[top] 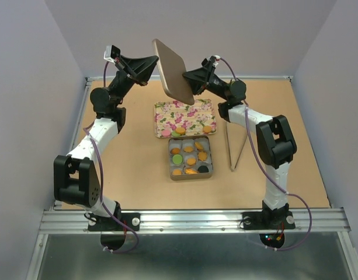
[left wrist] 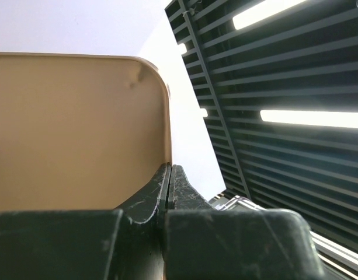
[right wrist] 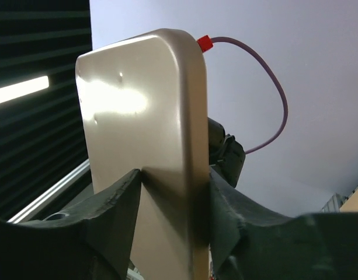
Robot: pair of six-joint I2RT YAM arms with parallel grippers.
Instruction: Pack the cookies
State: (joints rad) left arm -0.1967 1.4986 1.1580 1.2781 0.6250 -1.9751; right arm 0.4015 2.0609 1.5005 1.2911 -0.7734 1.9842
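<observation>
Over the table [top: 126,175], left tool [left wrist: 169,169] and right tool [right wrist: 173,181] clamp lid [top: 174,73].

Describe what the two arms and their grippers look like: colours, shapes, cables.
The left arm and right arm both have white rounded links joined by boxy black joint housings. A thin purple cable runs along each, ending at the wrist in a red plug. The left gripper and right gripper are matte black, each with two broad, tapering, slightly scuffed fingers.

I see a gold lid [top: 173,71] tilted in the air above a floral tray [top: 167,116]. A grey tin [top: 192,177] sits just nearer, with metal tongs [top: 229,146] lying right of both on the brown table [top: 295,146].
</observation>
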